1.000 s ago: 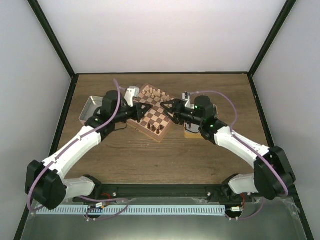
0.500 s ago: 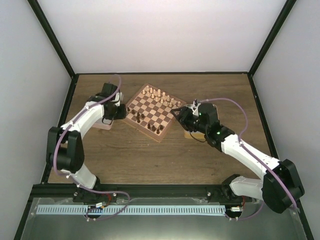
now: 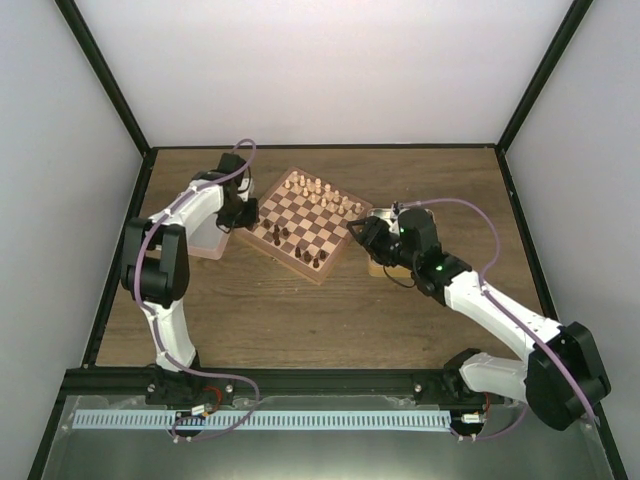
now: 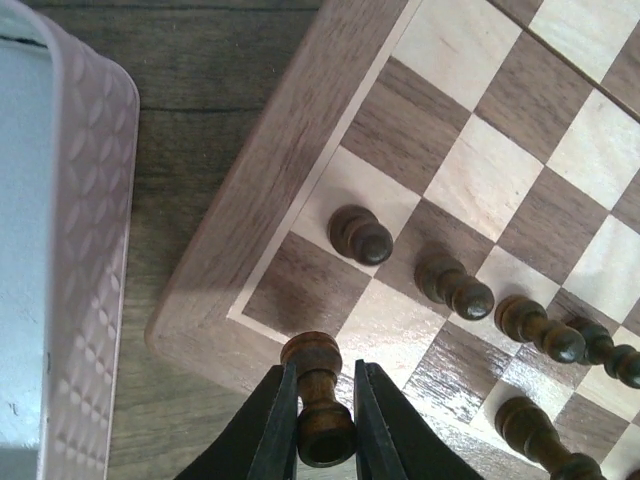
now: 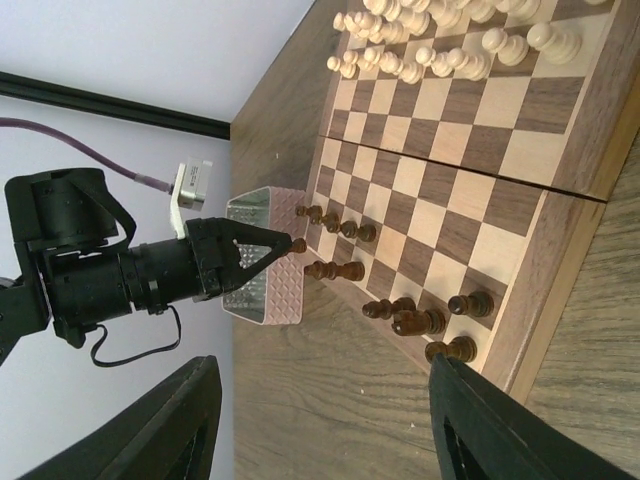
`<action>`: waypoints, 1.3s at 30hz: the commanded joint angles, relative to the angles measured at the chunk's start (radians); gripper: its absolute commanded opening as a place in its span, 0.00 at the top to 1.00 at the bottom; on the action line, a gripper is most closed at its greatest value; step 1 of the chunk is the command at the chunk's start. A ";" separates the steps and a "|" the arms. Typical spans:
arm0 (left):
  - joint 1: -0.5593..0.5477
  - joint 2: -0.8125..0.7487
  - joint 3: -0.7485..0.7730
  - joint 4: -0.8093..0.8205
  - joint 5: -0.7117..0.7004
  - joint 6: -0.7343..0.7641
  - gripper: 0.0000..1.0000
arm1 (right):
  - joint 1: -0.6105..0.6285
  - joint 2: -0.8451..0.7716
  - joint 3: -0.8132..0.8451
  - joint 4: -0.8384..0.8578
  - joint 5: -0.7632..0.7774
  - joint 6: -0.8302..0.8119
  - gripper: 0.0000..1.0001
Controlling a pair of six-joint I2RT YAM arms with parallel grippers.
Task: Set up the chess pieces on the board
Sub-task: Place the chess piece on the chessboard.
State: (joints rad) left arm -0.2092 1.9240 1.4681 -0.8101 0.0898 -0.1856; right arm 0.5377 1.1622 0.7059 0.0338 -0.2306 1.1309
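Note:
The chessboard [image 3: 291,263] lies turned like a diamond at mid-table. My left gripper [image 3: 246,213] hovers over its left corner, shut on a dark brown rook-like piece [image 4: 320,400] held just above the border [image 4: 290,160] beside the corner square. Other dark pieces [image 4: 360,235] stand in a row along that edge, and more show in the top view [image 3: 300,252]. Pale pieces [image 3: 315,188] line the far side. My right gripper [image 3: 360,232] is part open and empty at the board's right edge. The right wrist view [image 5: 322,365] also shows several dark pieces [image 5: 335,270].
A shallow pinkish plastic basket [image 3: 203,241] sits left of the board, close to my left gripper; it also shows in the left wrist view [image 4: 70,250] and the right wrist view [image 5: 265,270]. A tan object [image 3: 382,268] lies under the right arm.
My left gripper has swung from over the board to the board's left corner, carrying the dark piece. The right gripper drew back from over the board to its right edge.

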 commanded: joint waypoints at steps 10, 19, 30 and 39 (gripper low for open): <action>0.021 0.087 0.091 -0.058 0.010 0.070 0.78 | -0.008 -0.066 -0.005 -0.056 0.083 -0.053 0.41; 0.022 0.069 0.065 -0.038 0.030 0.072 0.89 | -0.008 -0.062 -0.010 -0.051 0.071 -0.052 0.41; 0.021 0.074 0.072 -0.008 0.019 0.059 0.89 | -0.008 -0.067 -0.019 -0.051 0.071 -0.049 0.41; 0.021 0.078 0.068 0.001 0.025 0.058 0.82 | -0.008 -0.072 -0.024 -0.053 0.073 -0.055 0.41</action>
State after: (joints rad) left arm -0.1921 2.0056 1.5352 -0.8215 0.1093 -0.1261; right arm 0.5369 1.1122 0.6857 -0.0166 -0.1745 1.0904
